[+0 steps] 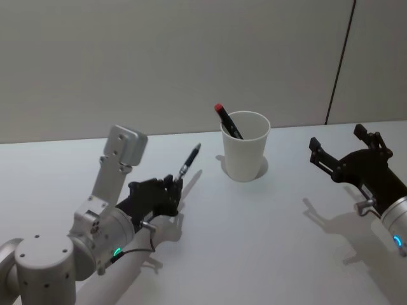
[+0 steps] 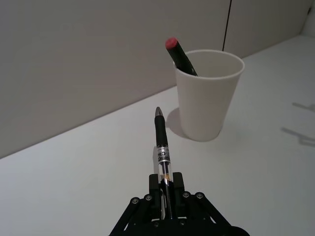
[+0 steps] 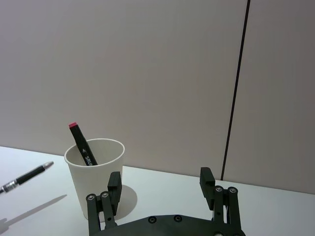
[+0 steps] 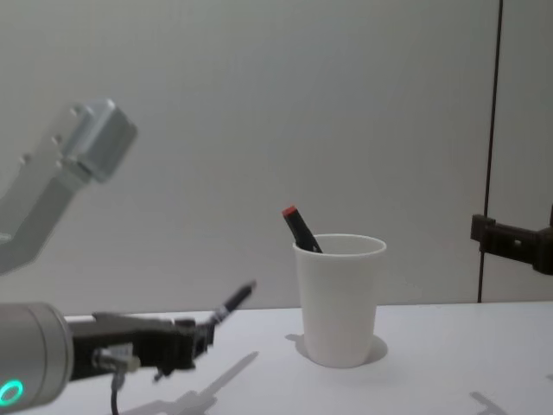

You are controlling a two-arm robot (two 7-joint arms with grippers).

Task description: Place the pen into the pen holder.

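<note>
The left gripper (image 1: 173, 186) hovers low over the table (image 1: 254, 241), clamped on the tail of the pen (image 1: 189, 160), whose tip slants up toward the cup (image 1: 245, 155) just beyond. It should probably lift the pen above the rim, tilt it nose-down, and miss the red-capped marker (image 1: 227, 121) leaning inside. The right gripper (image 1: 339, 145) idles wide open, off right.

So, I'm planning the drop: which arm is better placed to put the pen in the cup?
Left. The left hand grips the pen, tip pointing toward the cup. The right hand is open and empty, off to the cup's right.
</note>
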